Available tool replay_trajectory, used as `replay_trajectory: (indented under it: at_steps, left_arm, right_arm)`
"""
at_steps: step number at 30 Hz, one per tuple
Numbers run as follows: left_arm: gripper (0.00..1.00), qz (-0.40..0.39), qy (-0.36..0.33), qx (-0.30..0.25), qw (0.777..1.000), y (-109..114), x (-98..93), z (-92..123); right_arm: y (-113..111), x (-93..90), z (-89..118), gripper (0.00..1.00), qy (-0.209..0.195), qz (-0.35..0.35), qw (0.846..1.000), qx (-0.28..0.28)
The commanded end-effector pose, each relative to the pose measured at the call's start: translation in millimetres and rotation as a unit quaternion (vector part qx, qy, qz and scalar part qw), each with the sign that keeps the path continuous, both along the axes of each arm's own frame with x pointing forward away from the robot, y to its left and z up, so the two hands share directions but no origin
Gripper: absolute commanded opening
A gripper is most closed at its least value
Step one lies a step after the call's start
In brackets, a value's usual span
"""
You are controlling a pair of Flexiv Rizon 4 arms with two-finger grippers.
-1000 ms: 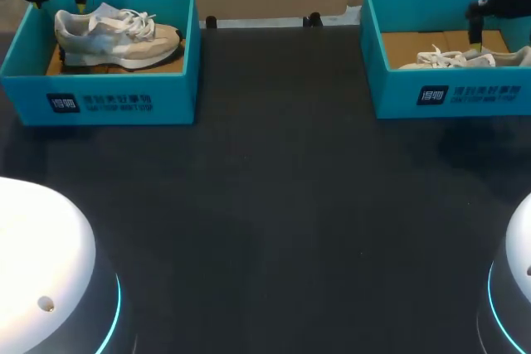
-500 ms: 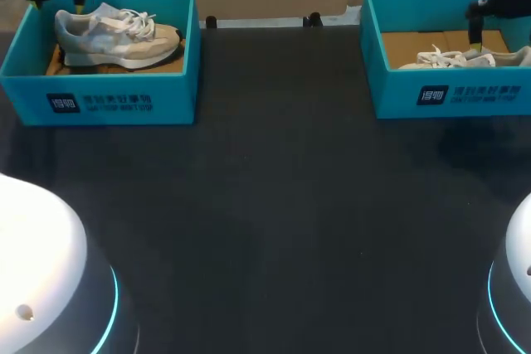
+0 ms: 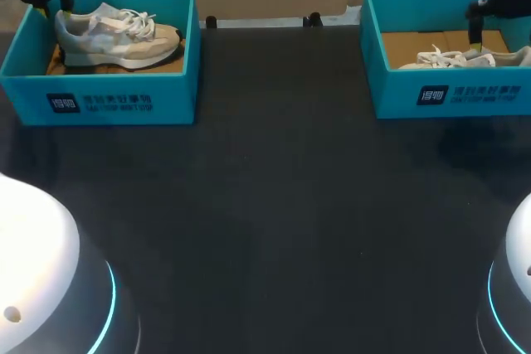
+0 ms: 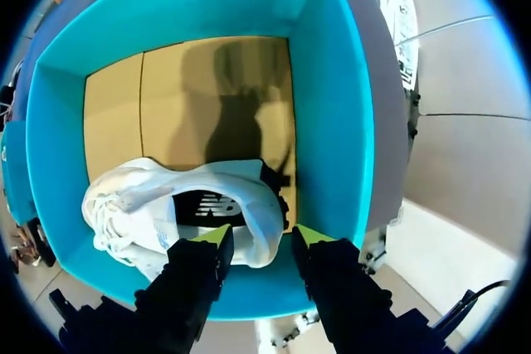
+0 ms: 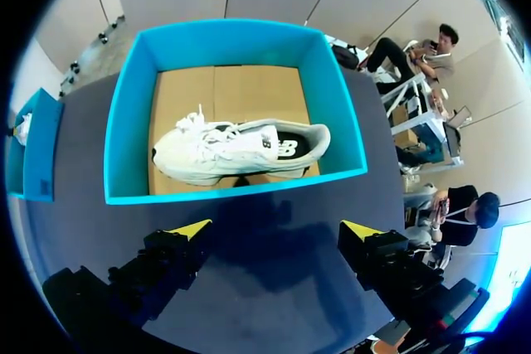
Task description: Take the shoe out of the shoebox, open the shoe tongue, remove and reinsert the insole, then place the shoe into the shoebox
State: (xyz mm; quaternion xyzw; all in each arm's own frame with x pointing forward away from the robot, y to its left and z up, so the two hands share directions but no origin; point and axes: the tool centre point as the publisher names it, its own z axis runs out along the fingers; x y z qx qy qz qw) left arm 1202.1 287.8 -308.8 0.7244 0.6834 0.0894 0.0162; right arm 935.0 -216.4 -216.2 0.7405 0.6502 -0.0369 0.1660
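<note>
- The left shoebox [image 3: 108, 101], a teal open-topped carton, is sitting at the far left of the dark surface [image 3: 274, 205]. A grey-and-cream shoe [image 3: 116, 35] is lying inside it on its sole, toe pointing toward the box's right wall.
- The left tool [image 4: 260, 238] is hanging over that box's back-left corner. Its fingers are parted and straddling the shoe's heel without clamping it.
- The left shoebox's walls are standing close around the heel, leaving little room beside the fingers.
- Well to the right of the left shoebox, a second shoebox [image 3: 452, 93] is holding a white shoe [image 5: 241, 151], with a wide stretch of surface lying between the two boxes.
- The right tool [image 5: 274, 230] is hovering there too, its fingers spread wide and gripping nothing, with the second shoebox lying ahead of them.
</note>
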Motion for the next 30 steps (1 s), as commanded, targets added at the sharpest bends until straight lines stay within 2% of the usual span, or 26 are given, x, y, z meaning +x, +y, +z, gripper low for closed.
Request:
replay_trajectory:
  at_steps: [1, 9, 12, 16, 23, 30]
  left_arm:
    - [0.47, -0.005, 0.007, -0.008, 1.0, 2, 3.9, -4]
    - [0.5, -0.002, 0.012, 0.0, 1.0, 4, 11.0, -15]
    - [0.59, 0.0, 0.018, 0.001, 1.0, 6, 16.2, -20]
    - [0.62, 0.002, 0.024, -0.001, 1.0, 7, 21.2, -27]
    - [0.56, 0.005, 0.036, -0.001, 0.999, 9, 27.1, -38]
    - [0.56, 0.004, 0.048, 0.003, 0.999, 10, 26.3, -49]
  right_arm:
    - [0, -0.2, 0, 1.0, 0.0, 0.0, 1.0, 0.0]
    - [0, -0.2, 0, 1.0, 0.0, 0.0, 1.0, 0.0]
    - [0, -0.2, 0, 1.0, 0.0, 0.0, 1.0, 0.0]
    - [0, -0.2, 0, 1.0, 0.0, 0.0, 1.0, 0.0]
    - [0, -0.2, 0, 1.0, 0.0, 0.0, 1.0, 0.0]
    - [0, -0.2, 0, 1.0, 0.0, 0.0, 1.0, 0.0]
